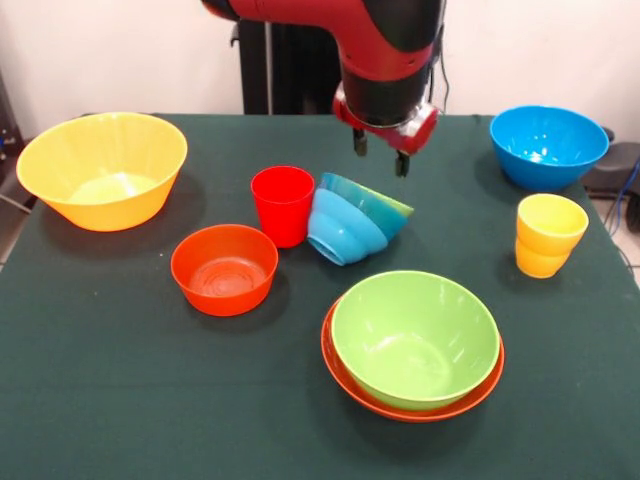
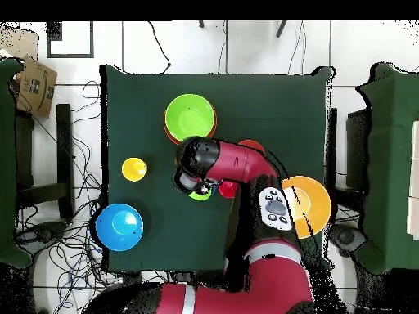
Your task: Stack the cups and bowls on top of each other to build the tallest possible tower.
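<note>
My gripper (image 1: 381,158) hangs open and empty just above and behind a small nested pile of teal and green bowls (image 1: 375,205) inside a blue bowl, tipped on its side at the table's middle. The red cup (image 1: 283,203) stands upright against the pile's left. A small red-orange bowl (image 1: 224,268) sits in front of the cup. A green bowl (image 1: 415,338) rests inside a wide red-orange bowl (image 1: 345,385) at the near middle. The yellow cup (image 1: 550,235) stands at the right. In the overhead view my arm covers the gripper (image 2: 190,180) and most of the pile.
A large orange-yellow bowl (image 1: 100,170) stands at the far left and a large blue bowl (image 1: 548,145) at the far right on the dark green table (image 1: 120,400). In the overhead view they show as the orange-yellow bowl (image 2: 315,204) and blue bowl (image 2: 119,226).
</note>
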Action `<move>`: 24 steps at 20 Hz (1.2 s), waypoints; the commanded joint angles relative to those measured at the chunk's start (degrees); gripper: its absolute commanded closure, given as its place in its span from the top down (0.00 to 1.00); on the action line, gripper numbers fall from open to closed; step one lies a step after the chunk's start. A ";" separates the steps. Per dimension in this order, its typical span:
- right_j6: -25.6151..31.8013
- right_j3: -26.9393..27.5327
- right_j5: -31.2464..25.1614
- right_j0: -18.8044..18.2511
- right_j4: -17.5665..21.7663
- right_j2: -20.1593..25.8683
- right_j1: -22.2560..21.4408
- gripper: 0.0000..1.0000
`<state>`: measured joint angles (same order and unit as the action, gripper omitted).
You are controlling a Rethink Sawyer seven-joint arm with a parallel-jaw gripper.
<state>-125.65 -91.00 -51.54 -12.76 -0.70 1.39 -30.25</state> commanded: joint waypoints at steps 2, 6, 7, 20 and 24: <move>0.85 -5.13 0.98 -0.05 2.27 3.11 -1.42 1.00; -0.53 -5.04 3.97 0.89 3.15 2.30 -1.28 1.00; -0.57 -5.16 4.35 0.93 3.18 2.34 -1.23 1.00; -2.51 -8.07 20.46 -0.73 1.70 5.06 6.85 1.00; -3.13 -7.45 23.44 -0.41 1.21 5.06 8.58 1.00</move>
<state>-125.65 -95.62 -34.53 -12.87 -0.74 1.34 -27.62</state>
